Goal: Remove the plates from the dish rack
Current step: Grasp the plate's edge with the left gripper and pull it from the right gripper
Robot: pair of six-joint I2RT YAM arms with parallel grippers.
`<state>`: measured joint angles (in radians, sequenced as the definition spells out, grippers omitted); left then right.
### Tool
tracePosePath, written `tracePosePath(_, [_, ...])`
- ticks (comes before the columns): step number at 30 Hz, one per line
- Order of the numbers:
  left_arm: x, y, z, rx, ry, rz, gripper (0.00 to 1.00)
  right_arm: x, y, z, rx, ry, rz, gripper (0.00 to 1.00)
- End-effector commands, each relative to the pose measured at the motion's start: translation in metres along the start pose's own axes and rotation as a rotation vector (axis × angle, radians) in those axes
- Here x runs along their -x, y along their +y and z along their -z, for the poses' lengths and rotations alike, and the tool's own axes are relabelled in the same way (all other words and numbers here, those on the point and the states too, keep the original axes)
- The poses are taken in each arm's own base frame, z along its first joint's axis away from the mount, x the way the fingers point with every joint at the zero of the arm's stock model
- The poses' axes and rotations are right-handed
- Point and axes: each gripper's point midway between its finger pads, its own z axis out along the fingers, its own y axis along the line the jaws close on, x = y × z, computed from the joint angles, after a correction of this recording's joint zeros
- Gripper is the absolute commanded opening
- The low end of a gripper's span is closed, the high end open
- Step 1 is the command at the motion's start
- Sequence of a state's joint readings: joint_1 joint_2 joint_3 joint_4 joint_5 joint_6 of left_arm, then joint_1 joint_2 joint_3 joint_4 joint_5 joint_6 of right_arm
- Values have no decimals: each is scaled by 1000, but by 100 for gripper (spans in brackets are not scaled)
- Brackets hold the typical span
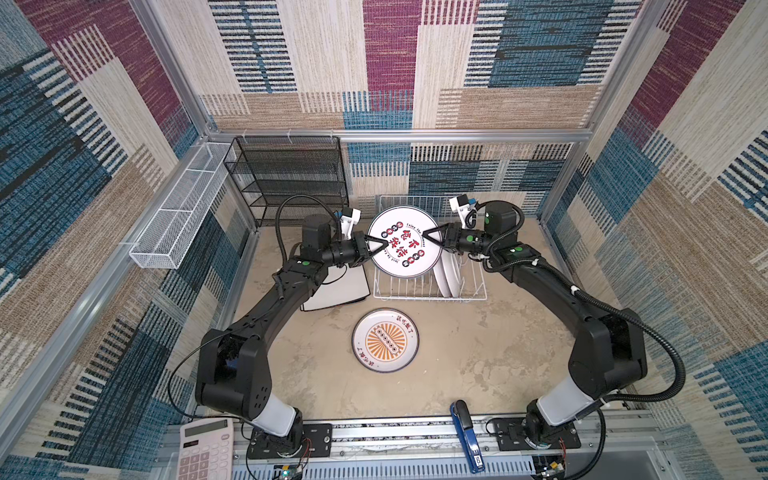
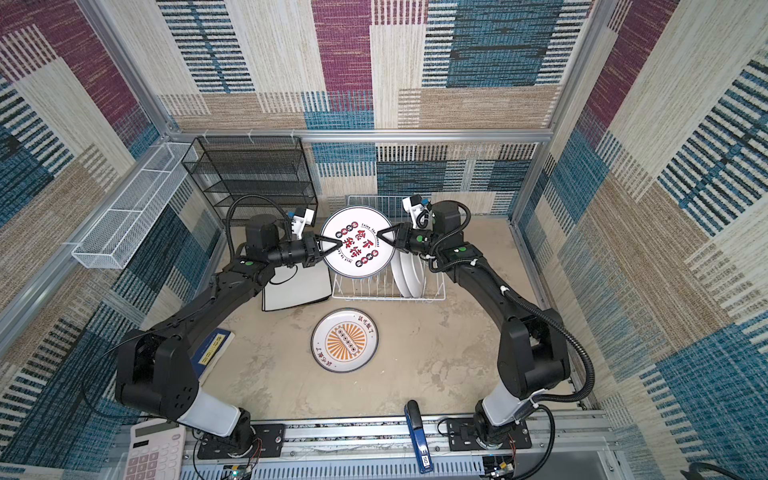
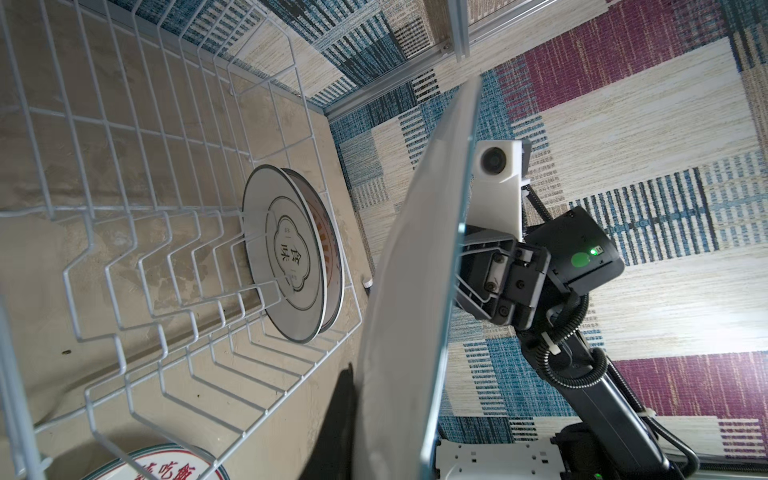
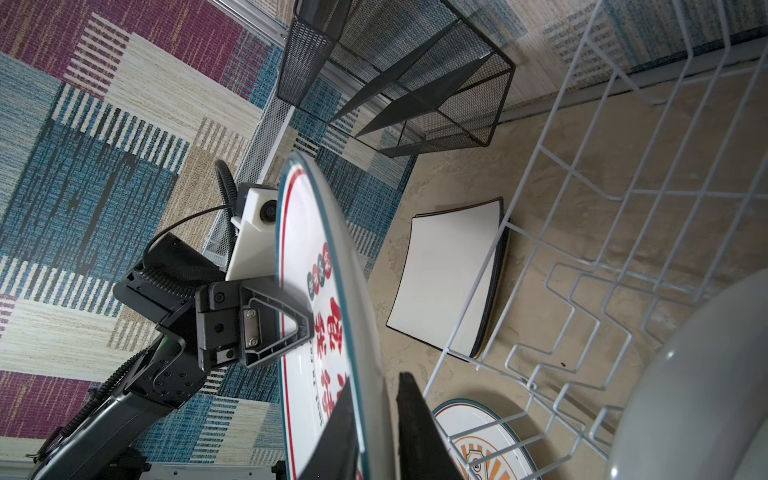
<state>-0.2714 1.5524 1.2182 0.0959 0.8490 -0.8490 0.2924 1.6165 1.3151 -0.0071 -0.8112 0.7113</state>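
The round plate with the red and black characters [image 1: 401,241] is hanging face-up over the dish rack [image 1: 415,296]. The left gripper [image 1: 380,246] is clamped on its left rim. The right gripper [image 1: 430,239] straddles the opposite rim, looks slack, with a small gap showing. Two more round plates [image 1: 451,276] stand in the rack. The sunburst plate [image 1: 385,340] and stacked square plates [image 1: 340,291] are on the table.

Matte blk shells on left arm [image 1: 270,303] & right arm [image 1: 548,278], w/ white lower sleeves [image 1: 274,411] & green dot stickers [image 1: 306,262]. Ribbed blk conduit [image 3: 577,316] on right arm; thin blk cable [image 1: 305,196] on left. White wrist cam housings [image 1: 351,217]. The left hand [image 1: 379,245] has blk open-triangle fingers [image 4: 286,303] w/ silver screws.
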Motion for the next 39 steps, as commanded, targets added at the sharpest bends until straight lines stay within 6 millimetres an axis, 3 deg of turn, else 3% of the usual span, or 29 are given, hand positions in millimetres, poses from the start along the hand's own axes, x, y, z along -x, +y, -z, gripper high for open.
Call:
tracePosePath(1, [6, -16, 2, -48, -10, -47, 0, 6, 5, 3, 0, -32, 27, 29])
tracePosePath(10, [7, -24, 11, -27, -22, -65, 0, 20, 13, 24, -82, -149, 148, 82])
tracePosePath(15, [7, -34, 26, 2, -42, -91, 0, 26, 27, 43, -128, -217, 300, 99])
tracePosePath(20, [0, -43, 46, 71, -59, -127, 0, 21, 35, 57, -173, -225, 466, 99])
tracePosePath(25, [-17, -46, 68, 132, -67, -140, 0, 3, 42, 63, -203, -189, 642, 99])
tracePosePath(31, [-49, -30, 90, 221, -49, -98, 0, -33, 43, 56, -250, -97, 819, 99])
tracePosePath(39, [-102, 7, 116, 350, -8, -27, 0, -76, 34, 54, -264, 21, 930, 99])
